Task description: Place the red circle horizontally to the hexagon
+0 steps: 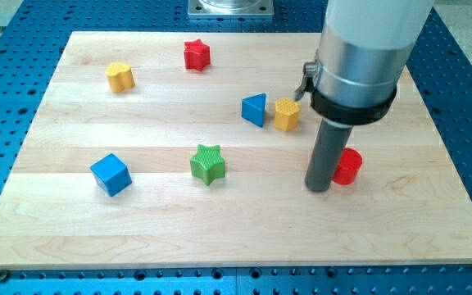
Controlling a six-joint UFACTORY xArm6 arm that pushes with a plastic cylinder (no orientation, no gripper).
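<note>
Your tip (319, 188) rests against the red circle's (348, 166) left side, gripperless and grasping nothing, with the yellow hexagon (286, 114) and blue triangle (254, 109) just above on the board (220, 229).

Pale wood desk (244, 238) on blue dotted base (465, 74), red circle (349, 166), red star (196, 55), yellow hexagon (286, 114), yellow block (120, 76), blue triangle (254, 109), blue cube (111, 174), green star (208, 164), dark grey tip (318, 188)

No text, label, brand, number or sign is showing anywhere that can be read: nothing on the worktop (64, 238), on the blocks, or on the arm.
</note>
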